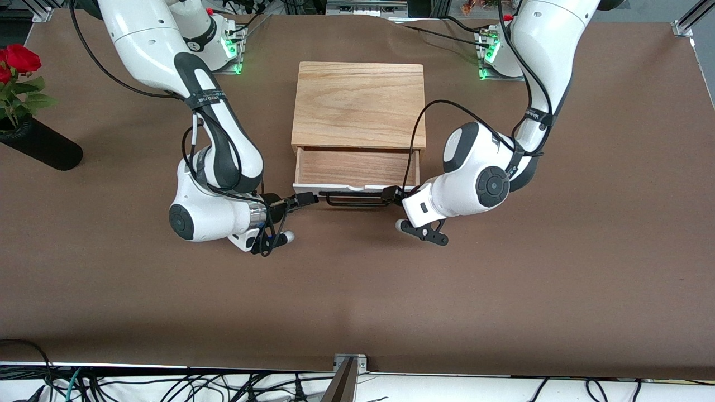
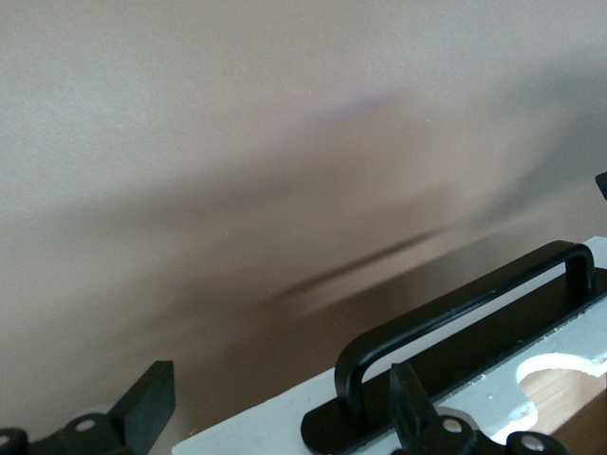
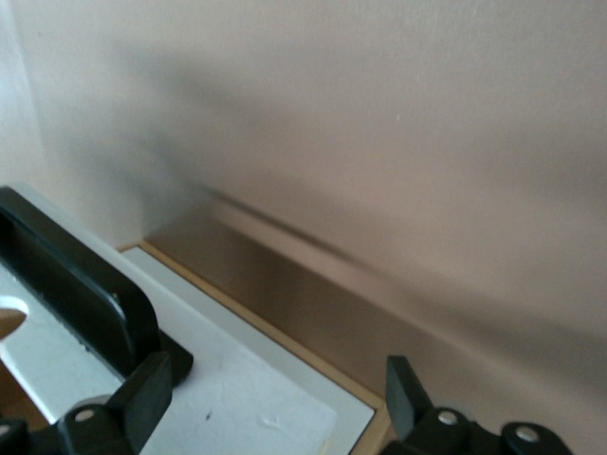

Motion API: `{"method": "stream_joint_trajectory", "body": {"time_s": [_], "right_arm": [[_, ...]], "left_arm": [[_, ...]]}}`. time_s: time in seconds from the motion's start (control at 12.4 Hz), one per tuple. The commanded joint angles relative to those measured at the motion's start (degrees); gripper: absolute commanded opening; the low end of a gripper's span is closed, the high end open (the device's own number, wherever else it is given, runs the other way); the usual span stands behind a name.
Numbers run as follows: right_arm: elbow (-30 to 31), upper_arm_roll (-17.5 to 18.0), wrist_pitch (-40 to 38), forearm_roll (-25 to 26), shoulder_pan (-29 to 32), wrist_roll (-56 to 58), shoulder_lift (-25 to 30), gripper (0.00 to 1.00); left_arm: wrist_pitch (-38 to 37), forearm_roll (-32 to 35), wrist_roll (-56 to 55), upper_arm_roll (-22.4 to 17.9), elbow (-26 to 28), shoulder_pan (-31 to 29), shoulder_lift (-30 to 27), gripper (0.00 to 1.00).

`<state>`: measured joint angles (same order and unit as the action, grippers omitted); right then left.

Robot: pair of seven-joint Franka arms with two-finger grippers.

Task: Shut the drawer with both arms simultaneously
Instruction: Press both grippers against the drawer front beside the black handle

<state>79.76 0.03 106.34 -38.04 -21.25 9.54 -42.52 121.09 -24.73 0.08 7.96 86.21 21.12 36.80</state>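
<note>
The light oak box (image 1: 357,103) stands mid-table with the drawer (image 1: 357,167) pulled partly out. The drawer's white front panel (image 1: 341,187) faces the front camera and carries the black bar handle (image 1: 354,199). My right gripper (image 1: 304,200) is open at the panel's end toward the right arm. In the right wrist view the gripper (image 3: 275,398) straddles the panel's corner (image 3: 247,398) beside the handle (image 3: 76,284). My left gripper (image 1: 391,195) is open at the panel's other end. In the left wrist view the gripper (image 2: 282,417) straddles the panel's edge (image 2: 256,427) by the handle (image 2: 465,313).
A black vase (image 1: 42,146) with red roses lies toward the right arm's end of the table. Brown tabletop (image 1: 357,290) spreads nearer the front camera than the drawer. Both arm bases stand beside the box, farther from the front camera.
</note>
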Motion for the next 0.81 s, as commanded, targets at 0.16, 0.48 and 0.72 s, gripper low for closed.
{"method": "stream_joint_trajectory", "body": {"time_s": [0.16, 0.48, 0.72], "right_arm": [[0.9, -0.1, -4.1, -1.3, 0.3, 1.2, 0.9, 1.00], [1.0, -0.1, -5.0, -1.3, 0.3, 1.2, 0.9, 1.00], [2.0, -0.1, -6.0, -1.3, 0.2, 1.2, 0.9, 1.00]], "left_arm": [[-0.9, -2.3, -0.2, 0.9, 0.8, -0.1, -0.3, 1.00], [-1.0, -2.3, -0.3, 1.4, 1.8, -0.1, -0.4, 1.00], [-2.1, -3.4, -0.4, 1.4, 1.9, -0.2, -0.4, 1.00]]}}
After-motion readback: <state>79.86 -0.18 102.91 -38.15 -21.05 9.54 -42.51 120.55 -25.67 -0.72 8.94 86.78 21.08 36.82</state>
